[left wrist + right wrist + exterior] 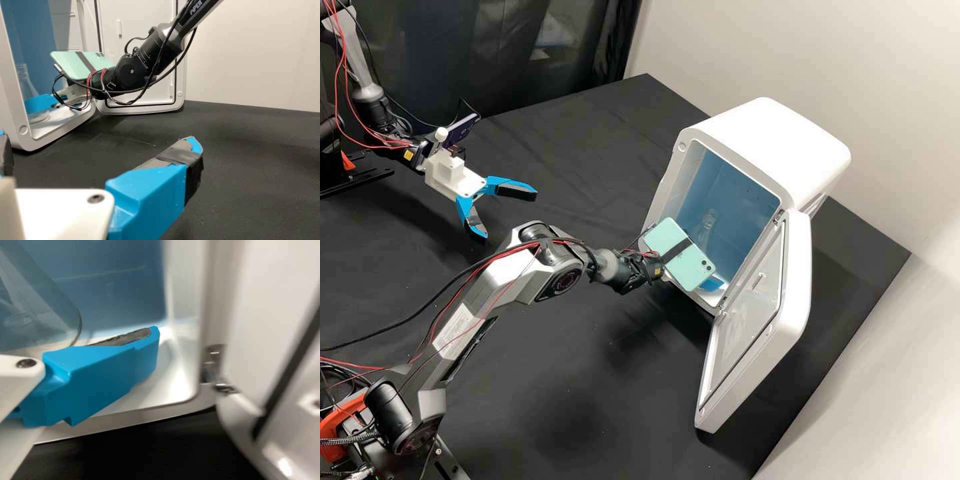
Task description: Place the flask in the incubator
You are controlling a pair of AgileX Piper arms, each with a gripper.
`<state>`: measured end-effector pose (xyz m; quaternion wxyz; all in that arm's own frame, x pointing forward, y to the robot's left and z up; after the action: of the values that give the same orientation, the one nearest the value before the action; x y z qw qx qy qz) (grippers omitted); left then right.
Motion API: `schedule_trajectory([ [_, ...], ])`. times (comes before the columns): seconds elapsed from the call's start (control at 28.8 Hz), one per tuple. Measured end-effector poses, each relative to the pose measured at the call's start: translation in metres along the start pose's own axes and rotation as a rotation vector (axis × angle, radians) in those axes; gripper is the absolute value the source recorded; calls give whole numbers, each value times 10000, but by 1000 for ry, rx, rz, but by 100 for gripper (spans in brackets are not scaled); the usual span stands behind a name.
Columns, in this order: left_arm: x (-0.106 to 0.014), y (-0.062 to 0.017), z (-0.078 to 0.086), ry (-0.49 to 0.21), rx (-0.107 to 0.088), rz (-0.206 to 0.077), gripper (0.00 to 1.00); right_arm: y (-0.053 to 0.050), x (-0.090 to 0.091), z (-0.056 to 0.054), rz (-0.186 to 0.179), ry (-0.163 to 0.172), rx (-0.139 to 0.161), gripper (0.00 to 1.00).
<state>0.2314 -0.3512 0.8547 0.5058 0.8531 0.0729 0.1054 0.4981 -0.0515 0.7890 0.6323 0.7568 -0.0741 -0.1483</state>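
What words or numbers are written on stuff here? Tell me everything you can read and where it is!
Nothing here can be quoted for sure.
White lettering on the dark grey arm: a maker's mark, small, slanted and cut by the edge, so not quoted.
Pale sticker on that arm's lower link: too small to read.
White box-shaped incubator: no print visible.

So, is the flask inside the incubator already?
Inside. The flask stands upright in the blue chamber of the incubator, whose door is open.

arms [487, 293]: dark grey, red and black cables [95, 82] | fingers [150, 195]: bright blue, black tape [192, 167] at tips | plate [55, 215]: white, one screw [95, 199]
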Motion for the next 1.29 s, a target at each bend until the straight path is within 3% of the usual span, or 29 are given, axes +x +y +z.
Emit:
schedule_trajectory([
  [0.1, 0, 0, 0, 0, 0, 0, 100, 77, 10, 42, 16, -7, 2, 100],
  [0.73, 0, 0, 0, 0, 0, 0, 100, 81, 9, 52, 10, -4, -19, 100],
  [0.8, 0, 0, 0, 0, 0, 0, 100, 65, -19, 72, 9, -1, -23, 100],
  [0.94, 0, 0, 0, 0, 0, 0, 100, 12, -118, 75, 0, 6, -4, 100],
  [1.08, 0, 0, 0, 0, 0, 0, 100, -103, -242, -1, -33, 15, 15, 100],
  [1.18, 0, 0, 0, 0, 0, 0, 100, -200, -306, -44, -55, 37, 10, 100],
  [1.29, 0, 0, 0, 0, 0, 0, 100, -230, -327, -29, -51, 46, 17, 100],
])
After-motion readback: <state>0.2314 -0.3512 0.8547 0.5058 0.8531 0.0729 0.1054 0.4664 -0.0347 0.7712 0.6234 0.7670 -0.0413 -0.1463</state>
